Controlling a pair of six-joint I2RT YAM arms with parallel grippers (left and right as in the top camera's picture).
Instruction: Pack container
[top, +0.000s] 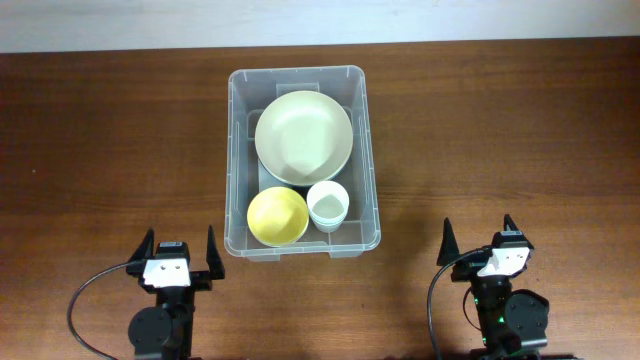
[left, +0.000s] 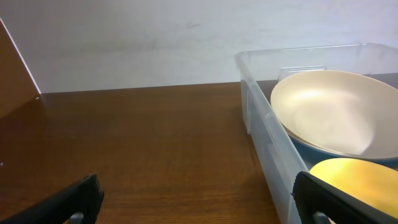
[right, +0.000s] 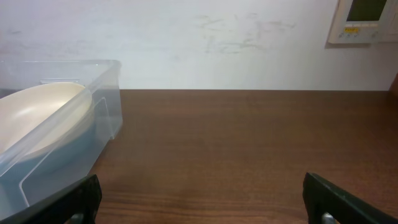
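Lower left, the left gripper (top: 180, 241) is held wide open and empty; at centre, the container (top: 236, 160) is found loaded with pale bowl (top: 303, 138), yellow bowl (top: 277, 216) and white cup (top: 328, 205); lower right, the right gripper (top: 478, 236) is likewise spread and empty, so packing is judged finished, with nothing further to be grasped.
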